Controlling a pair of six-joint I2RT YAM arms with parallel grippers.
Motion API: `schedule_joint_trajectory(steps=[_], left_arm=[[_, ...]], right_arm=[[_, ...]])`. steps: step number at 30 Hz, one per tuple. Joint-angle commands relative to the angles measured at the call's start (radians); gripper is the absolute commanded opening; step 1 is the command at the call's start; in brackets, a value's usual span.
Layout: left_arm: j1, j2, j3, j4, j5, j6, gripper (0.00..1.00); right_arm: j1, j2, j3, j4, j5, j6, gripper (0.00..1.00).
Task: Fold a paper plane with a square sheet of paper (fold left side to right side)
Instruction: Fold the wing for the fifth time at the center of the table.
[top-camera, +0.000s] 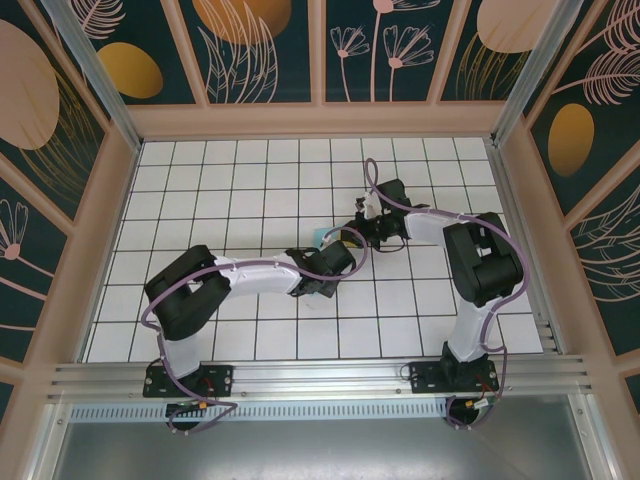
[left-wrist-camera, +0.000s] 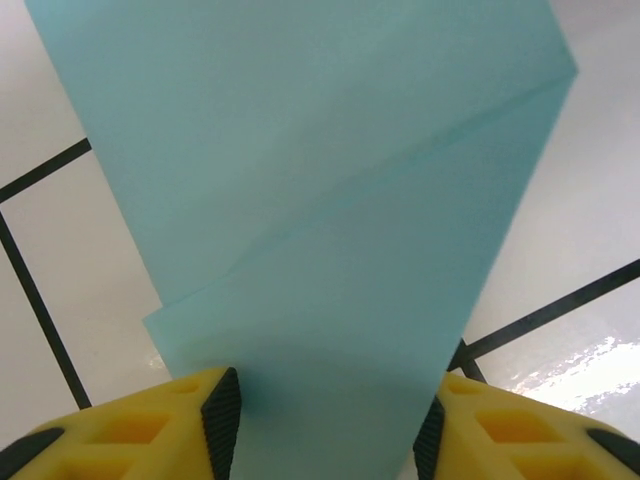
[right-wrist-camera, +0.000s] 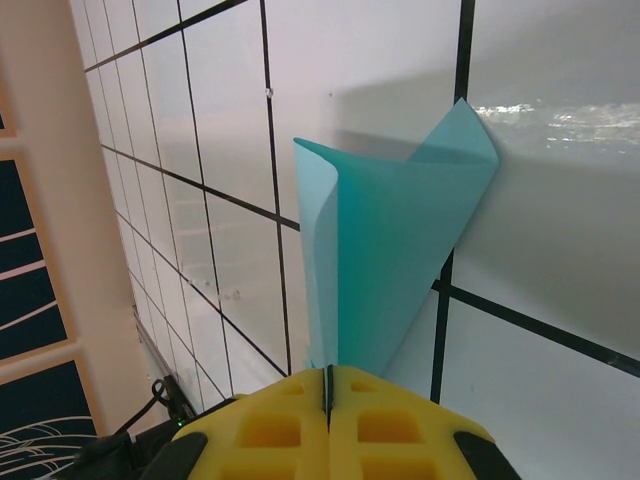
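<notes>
Turquoise paper (right-wrist-camera: 400, 260) curled, edge pinched in right jaws, left jaws wide

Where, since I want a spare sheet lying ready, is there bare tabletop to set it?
Bare table lies far left, between the back wall and the left arm, and near middle, between the left base and right base. Crowded at centre: the left tool and right tool meet at the square sheet of paper.

Overhead view looks down; wrist views closely share paper (right-wrist-camera: 400, 260).
</notes>
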Motion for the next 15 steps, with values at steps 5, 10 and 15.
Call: schedule_joint_trajectory(steps=[5, 10, 15], left_arm=[[-0.005, 0.010, 0.004, -0.017, -0.004, -0.011, 0.42], [-0.005, 0.003, 0.000, -0.003, 0.019, -0.007, 0.35], [-0.004, -0.008, 0.003, 0.016, 0.062, 0.001, 0.29]], right_arm=[[0.010, 0.022, 0.036, -0.036, 0.020, -0.005, 0.04], [0.008, 0.025, 0.041, -0.047, 0.027, -0.014, 0.05], [0.008, 0.026, 0.055, -0.081, 0.041, -0.044, 0.11]])
